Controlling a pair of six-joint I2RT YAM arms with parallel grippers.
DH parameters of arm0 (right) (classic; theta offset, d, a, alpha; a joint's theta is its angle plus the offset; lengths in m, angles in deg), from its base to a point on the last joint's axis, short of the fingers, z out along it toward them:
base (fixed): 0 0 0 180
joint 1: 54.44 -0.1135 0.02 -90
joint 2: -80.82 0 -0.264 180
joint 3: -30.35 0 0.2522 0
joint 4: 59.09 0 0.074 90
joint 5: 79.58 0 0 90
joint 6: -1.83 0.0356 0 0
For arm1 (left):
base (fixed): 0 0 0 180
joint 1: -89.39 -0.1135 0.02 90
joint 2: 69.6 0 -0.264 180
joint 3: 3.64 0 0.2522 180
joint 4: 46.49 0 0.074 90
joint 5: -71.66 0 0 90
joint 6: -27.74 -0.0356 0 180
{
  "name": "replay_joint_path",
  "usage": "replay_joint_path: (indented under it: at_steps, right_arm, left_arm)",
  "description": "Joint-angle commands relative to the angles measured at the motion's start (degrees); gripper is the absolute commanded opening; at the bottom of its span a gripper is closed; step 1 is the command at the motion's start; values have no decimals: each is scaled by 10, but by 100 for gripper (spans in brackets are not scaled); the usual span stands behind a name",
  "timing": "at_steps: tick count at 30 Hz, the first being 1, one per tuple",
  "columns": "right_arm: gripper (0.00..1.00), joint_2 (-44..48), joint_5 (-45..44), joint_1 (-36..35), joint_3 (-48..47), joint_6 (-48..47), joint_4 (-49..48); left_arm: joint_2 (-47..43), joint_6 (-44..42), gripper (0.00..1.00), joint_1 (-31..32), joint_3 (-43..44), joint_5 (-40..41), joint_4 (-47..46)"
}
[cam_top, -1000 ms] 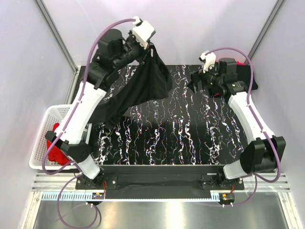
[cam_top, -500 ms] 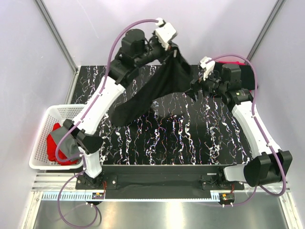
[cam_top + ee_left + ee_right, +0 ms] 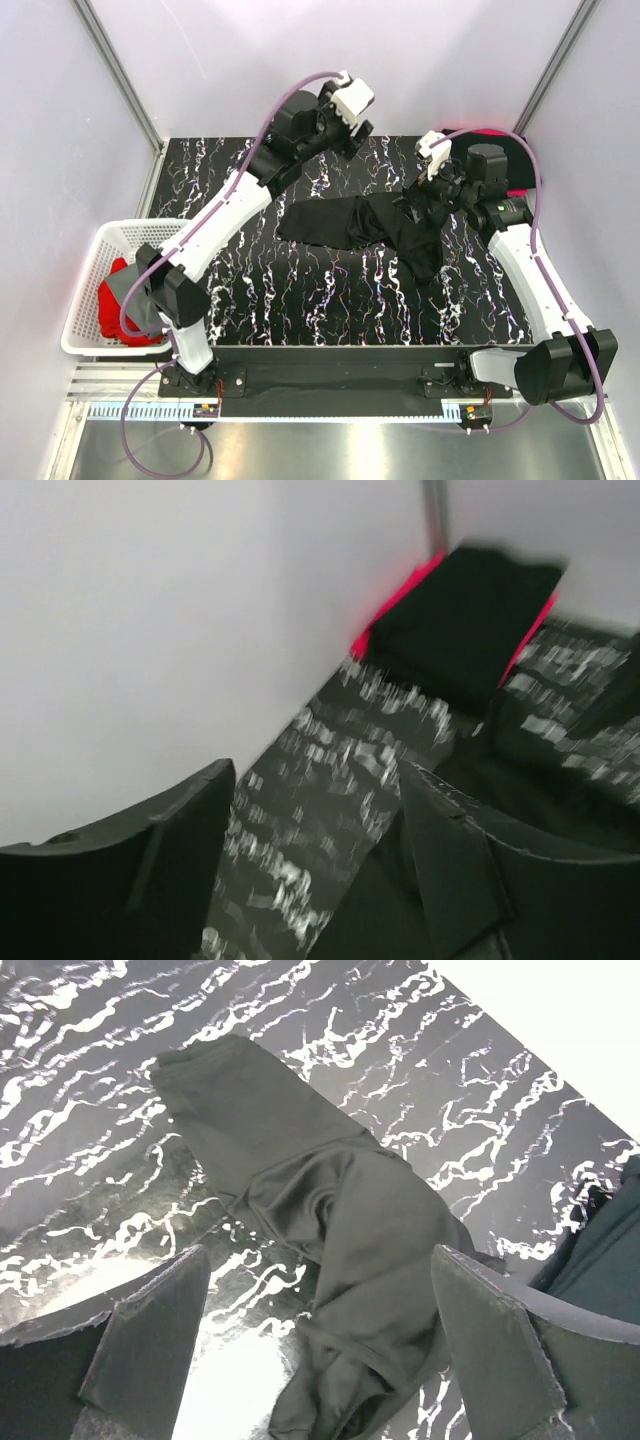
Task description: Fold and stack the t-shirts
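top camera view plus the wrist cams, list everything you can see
black t-shirt: one, black, lying crumpled across the middle of the table
folded shirts: at least two, black on top of red, far right corner
red cloth: one bundle, red, inside the basket
basket: one, white slatted, off the table's left edge
table: one, black with white veins
left gripper: one, dark, open and empty, above the far edge
right gripper: one, dark, open and empty, over the black t-shirt
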State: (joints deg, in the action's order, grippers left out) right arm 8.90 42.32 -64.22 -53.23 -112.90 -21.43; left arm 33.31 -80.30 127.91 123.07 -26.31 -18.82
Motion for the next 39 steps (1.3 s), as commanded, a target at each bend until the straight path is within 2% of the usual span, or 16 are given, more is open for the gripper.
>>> replay_joint_path:
  at_steps: [1,4,5,10,12,15,22,28,30,31,32,33,34,39]
  right_arm:
    - [97,8,-17,-3,-1,-25,-7]
    - [97,6,-11,-3,25,-88,12]
    - [97,5,-11,-3,36,-115,18]
    - [91,-27,-40,-3,116,-325,90]
    - [90,-30,-56,-3,143,-400,98]
    - [89,-35,-58,-3,178,-457,101]
    - [85,-115,-80,-8,177,-499,131]
    - [80,-189,-90,-11,134,-454,127]
    - [68,-205,-94,-14,122,-437,129]
    - [58,-210,-94,-16,107,-433,134]
    - [23,-215,-97,-17,97,-426,148]
    - [9,-223,-98,-19,85,-408,157]
    - [1,-222,-98,-20,60,-394,163]
    - [0,-176,-66,-19,-17,-321,164]
  left_arm:
    - [-23,-43,75,-30,-29,72,12]
    - [-39,-62,72,-70,-86,38,105]
    - [-46,-65,70,-79,-130,33,138]
    - [-100,-63,66,-116,-285,15,156]
    - [-114,-63,66,-118,-308,29,156]
    - [-119,-52,66,-122,-333,47,156]
    - [-133,-46,66,-125,-353,45,157]
    - [-133,-45,66,-125,-353,45,156]
    - [-131,-48,66,-125,-355,45,158]
    - [-129,-51,67,-125,-358,44,161]
    - [-120,-62,67,-125,-357,38,168]
    - [-116,-69,67,-125,-355,35,174]
    - [-110,-76,67,-125,-355,33,186]
    - [-62,-145,66,-128,-374,32,196]
